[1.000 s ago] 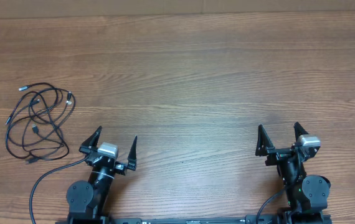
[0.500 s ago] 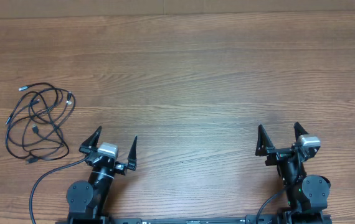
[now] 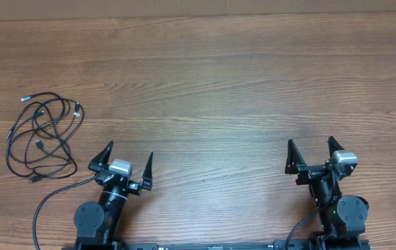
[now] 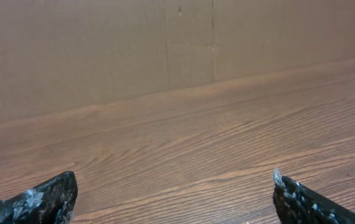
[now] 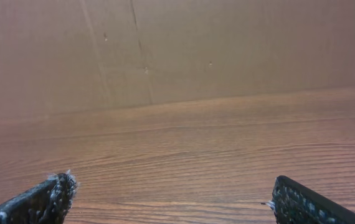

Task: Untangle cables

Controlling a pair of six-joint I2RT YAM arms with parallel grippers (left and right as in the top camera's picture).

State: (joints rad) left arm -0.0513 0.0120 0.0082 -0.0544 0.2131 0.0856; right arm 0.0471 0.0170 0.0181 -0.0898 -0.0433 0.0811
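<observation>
The cables (image 3: 42,136) are thin black cords with small plug ends, lying in tangled loose loops on the wooden table at the far left in the overhead view. My left gripper (image 3: 129,151) is open and empty, near the front edge, to the right of the cables and apart from them. My right gripper (image 3: 310,145) is open and empty at the front right. Both wrist views show only bare wood between the open fingers (image 4: 172,196) (image 5: 170,199); only a bit of black cable shows at the left edge of the left one.
A thicker black arm wire (image 3: 48,201) curves from the left arm base below the cables. A brown cardboard wall (image 4: 165,43) stands along the table's far edge, also seen in the right wrist view (image 5: 177,50).
</observation>
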